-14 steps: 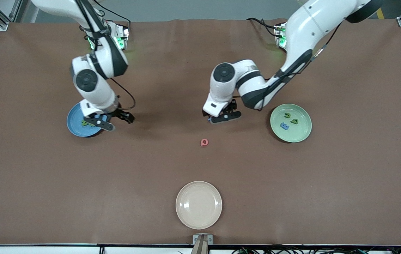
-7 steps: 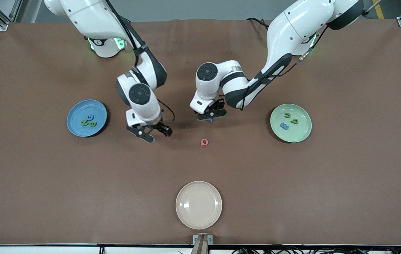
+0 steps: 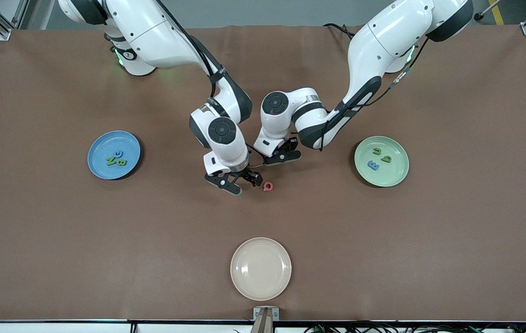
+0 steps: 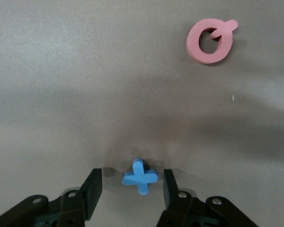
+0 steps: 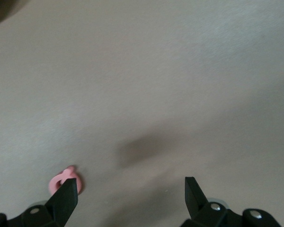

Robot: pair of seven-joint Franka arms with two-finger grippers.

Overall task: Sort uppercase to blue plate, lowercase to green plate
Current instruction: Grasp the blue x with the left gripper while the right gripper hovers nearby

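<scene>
left gripper point(image 4: 132, 182) fingers open astride x point(image 4: 140, 176) | right gripper point(image 5: 131, 191) open, seemingly beside Q point(image 3: 268, 186)

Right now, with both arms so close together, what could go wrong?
The right gripper hangs open beside the pinkish-red foam Q, not over it, so closing might nudge the Q away. The left gripper is open around the blue foam x. The two wrists nearly touch and could bump.
</scene>
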